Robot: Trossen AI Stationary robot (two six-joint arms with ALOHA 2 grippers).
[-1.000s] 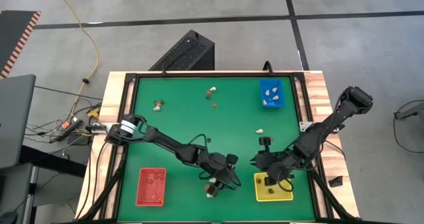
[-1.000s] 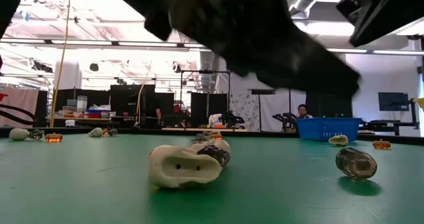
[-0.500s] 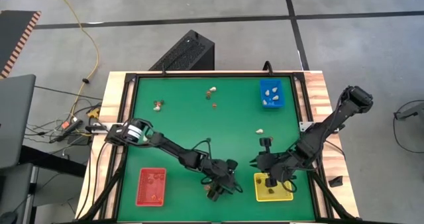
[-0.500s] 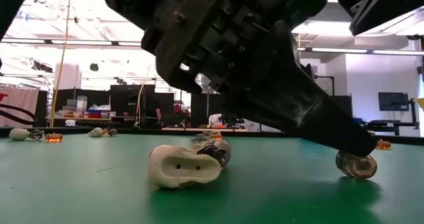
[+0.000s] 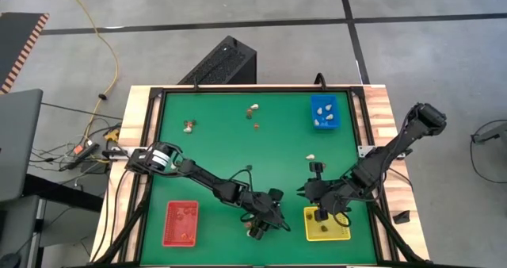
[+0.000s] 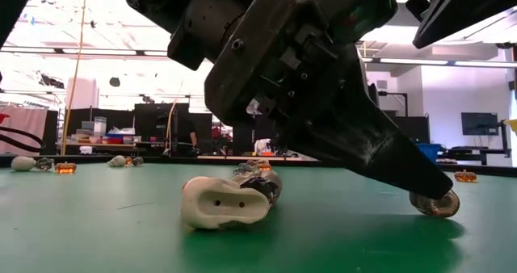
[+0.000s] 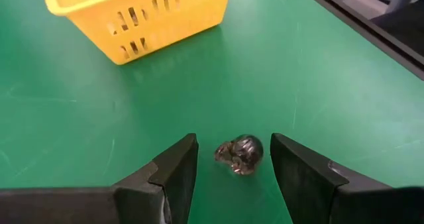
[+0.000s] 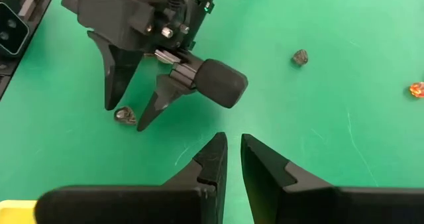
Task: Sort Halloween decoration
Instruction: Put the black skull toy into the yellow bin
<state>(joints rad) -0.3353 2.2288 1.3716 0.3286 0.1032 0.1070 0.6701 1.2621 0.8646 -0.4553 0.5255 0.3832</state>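
On the green surface (image 5: 230, 141), the left pincer (image 7: 233, 168) is reaching down near the front edge, its two dark fingers (image 7: 173, 168) standing open on either side of a small dark, shiny trinket (image 7: 240, 154) that is lying between them on the felt, with a gap visible on each side and nothing gripped. The yellow tray (image 7: 142, 15) is sitting just beyond it in the left wrist view, and seen from above it is resting near the front right of the surface (image 5: 326, 224). The right pincer (image 8: 233, 159) is hanging close by over the felt beside the yellow tray, its fingers drawn nearly together with only a narrow slit between them and nothing held. From table height, a cream skull-like trinket (image 6: 226, 200) is lying in the foreground with a darker piece against it, while the dark trinket is showing under the tip of the left pincer's finger. Other decorations are lying scattered toward the far side: a cream piece (image 5: 188, 126), another pair (image 5: 253, 109), and one (image 5: 310, 157) near the middle right. Whitish pieces are sitting in the blue tray (image 5: 325, 112), and the red tray (image 5: 181, 223) is resting at the front left.
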